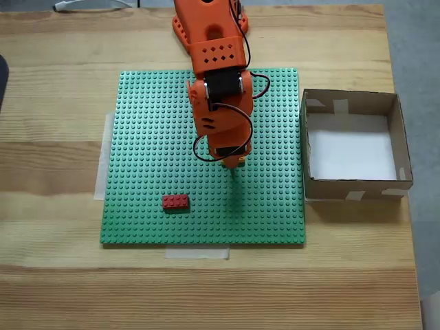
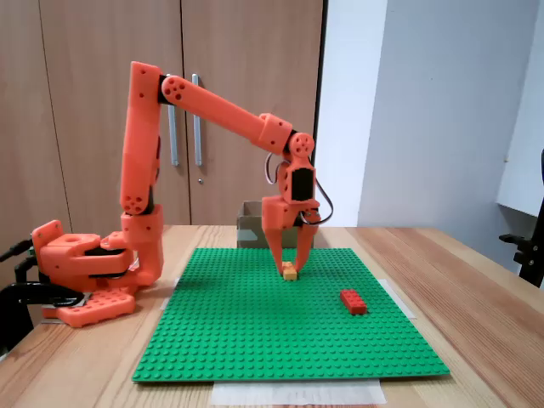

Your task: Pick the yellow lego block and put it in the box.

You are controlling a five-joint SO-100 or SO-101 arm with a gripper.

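The orange arm is folded out over the green baseplate [image 1: 137, 151], and the gripper [image 2: 290, 267] points straight down with its tips at the yellow lego block [image 2: 290, 272], which sits on the plate near the middle in the side-on fixed view. From above, the arm's own body covers that spot, so the gripper [image 1: 232, 165] shows as little more than its tips poking out below the wrist. The fingers [image 2: 278, 246] stand on either side of the brick, narrowed toward it, and it looks as though they bracket it, but whether they are actually pressing on it or just flanking it cannot be told from here. The brick appears to be down on the studs, not lifted. The red brick [image 1: 175, 201] lies well apart, nearer the front edge of the plate, untouched. And the box [image 1: 354, 181] waits just beside the plate's right edge in the top-down fixed view, its white floor bare. So the reach is made, the grasp can't be confirmed, and lifting, carrying across and dropping it in are all left.
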